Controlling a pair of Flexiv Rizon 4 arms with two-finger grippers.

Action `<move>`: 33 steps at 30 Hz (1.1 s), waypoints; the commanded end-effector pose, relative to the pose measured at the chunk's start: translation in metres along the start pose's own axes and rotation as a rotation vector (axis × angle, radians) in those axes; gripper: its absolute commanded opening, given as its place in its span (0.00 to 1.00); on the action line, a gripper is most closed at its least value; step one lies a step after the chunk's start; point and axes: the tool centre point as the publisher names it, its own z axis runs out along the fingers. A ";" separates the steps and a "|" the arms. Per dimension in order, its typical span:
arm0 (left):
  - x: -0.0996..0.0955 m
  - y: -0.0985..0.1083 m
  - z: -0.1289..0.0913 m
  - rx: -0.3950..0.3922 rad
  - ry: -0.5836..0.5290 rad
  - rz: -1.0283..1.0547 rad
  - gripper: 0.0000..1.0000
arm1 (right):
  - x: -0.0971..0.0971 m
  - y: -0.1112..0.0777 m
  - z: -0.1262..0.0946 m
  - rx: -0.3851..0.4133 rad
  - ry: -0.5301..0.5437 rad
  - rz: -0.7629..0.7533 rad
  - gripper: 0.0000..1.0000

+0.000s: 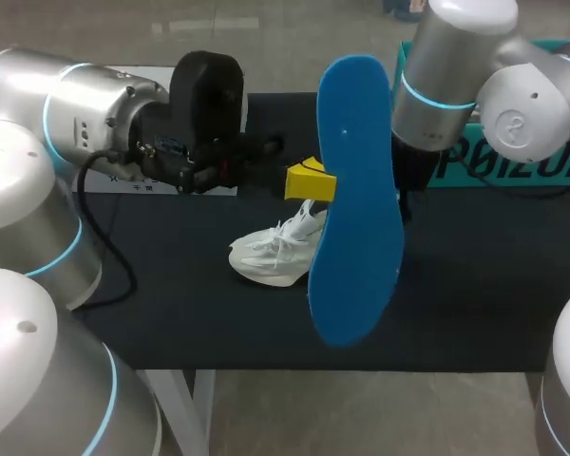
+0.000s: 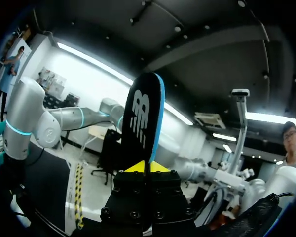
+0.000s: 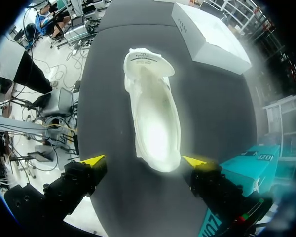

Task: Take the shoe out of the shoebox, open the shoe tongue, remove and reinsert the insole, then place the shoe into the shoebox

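Where the left arm (image 1: 66, 114) comes in over the table's left edge in the head view, the left end effector (image 1: 311, 180) pinches a long blue foam insole (image 1: 356, 199), held upright above the black table (image 1: 475, 285). Below it a white lace-up sneaker (image 1: 274, 251) lies near the table's middle. A teal cardboard shoebox (image 1: 513, 161) sits at the far right corner.

In the left wrist view the left end effector (image 2: 148, 167) is pressed onto the insole (image 2: 143, 116) from both sides, on its dark printed face and its blue underside.

In the right wrist view the right end effector (image 3: 144, 161) is spread wide above the sneaker (image 3: 153, 113), touching nothing. The shoebox (image 3: 246, 170) is beside one finger, and a white box lid (image 3: 209, 37) lies beyond the sneaker.
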 end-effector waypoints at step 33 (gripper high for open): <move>0.007 0.002 -0.005 0.031 0.006 0.008 0.00 | 0.001 0.004 0.002 0.066 -0.031 -0.042 1.00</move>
